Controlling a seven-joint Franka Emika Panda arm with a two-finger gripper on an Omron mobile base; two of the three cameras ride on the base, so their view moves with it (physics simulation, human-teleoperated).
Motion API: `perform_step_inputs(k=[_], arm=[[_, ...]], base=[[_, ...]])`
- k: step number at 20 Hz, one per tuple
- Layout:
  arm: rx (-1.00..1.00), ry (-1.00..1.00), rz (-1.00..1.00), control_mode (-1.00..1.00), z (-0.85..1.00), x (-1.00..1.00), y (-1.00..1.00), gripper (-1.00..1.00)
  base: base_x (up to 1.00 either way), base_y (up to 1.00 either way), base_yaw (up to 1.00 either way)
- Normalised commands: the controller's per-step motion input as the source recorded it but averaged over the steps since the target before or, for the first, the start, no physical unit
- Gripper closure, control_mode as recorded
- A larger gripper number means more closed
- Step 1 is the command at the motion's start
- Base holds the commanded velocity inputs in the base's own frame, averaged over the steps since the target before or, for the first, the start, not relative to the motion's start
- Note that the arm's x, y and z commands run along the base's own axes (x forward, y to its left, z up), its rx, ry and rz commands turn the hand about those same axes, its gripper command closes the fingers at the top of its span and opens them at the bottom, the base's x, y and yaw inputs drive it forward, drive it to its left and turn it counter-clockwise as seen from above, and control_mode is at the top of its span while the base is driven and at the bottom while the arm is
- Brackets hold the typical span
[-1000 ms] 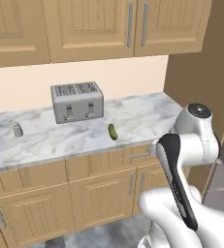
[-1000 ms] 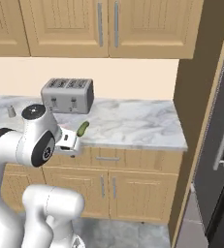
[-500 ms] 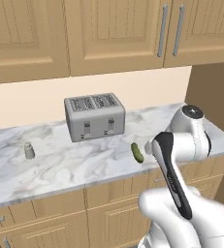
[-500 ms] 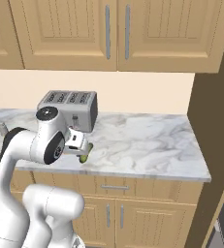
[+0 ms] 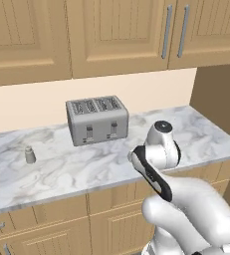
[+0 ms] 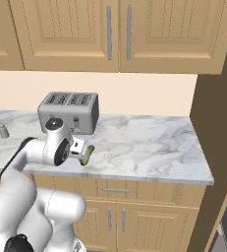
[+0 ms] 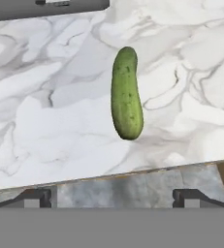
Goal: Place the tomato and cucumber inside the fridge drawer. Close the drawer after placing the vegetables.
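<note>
The cucumber [image 7: 127, 94], a dark green stubby oblong, lies on the marble counter [image 7: 45, 111] near its front edge. In the hand view it sits just ahead of my open gripper [image 7: 113, 198], whose two fingertips [image 7: 36, 197] stand wide apart with nothing between them. From the right base view the gripper [image 6: 81, 150] hovers low over the counter, with the cucumber [image 6: 88, 155] peeking out past its tip. In the left base view my arm hides the cucumber. The tomato and the fridge drawer are out of view.
A grey toaster [image 5: 97, 119] [image 6: 68, 112] stands at the back of the counter, behind the gripper. A small grey shaker [image 5: 30, 154] [image 6: 4, 131] sits far to the left. A tall wooden panel [image 6: 218, 123] ends the counter on the right. Wall cabinets [image 5: 116, 35] hang above.
The whole picture shifted early on as the base drove, then settled. Since then the arm has swung left and down over the cucumber, now covering it in the left base view. Jaws stay wide.
</note>
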Motion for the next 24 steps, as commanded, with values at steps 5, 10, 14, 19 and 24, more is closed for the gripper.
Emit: perform_step_inputs(k=[5,10,14,19,24], arm=[[0.0,0.08,0.0,-1.0,-0.04,0.38,-0.23,-1.0],[0.0,0.13,0.0,-1.0,-0.26,0.4,-0.13,-1.0],[0.0,0.06,0.0,-1.0,-0.59,0.5,0.0,-1.0],[0.0,0.0,0.0,-1.0,-0.43,0.32,0.0,-1.0],[0.0,0.0,0.0,-1.0,-0.38,0.25,0.1,-1.0]], base=[[0.0,0.0,0.0],[0.0,0.0,0.0],[0.0,0.0,0.0],[0.0,0.0,0.0],[0.0,0.0,0.0]])
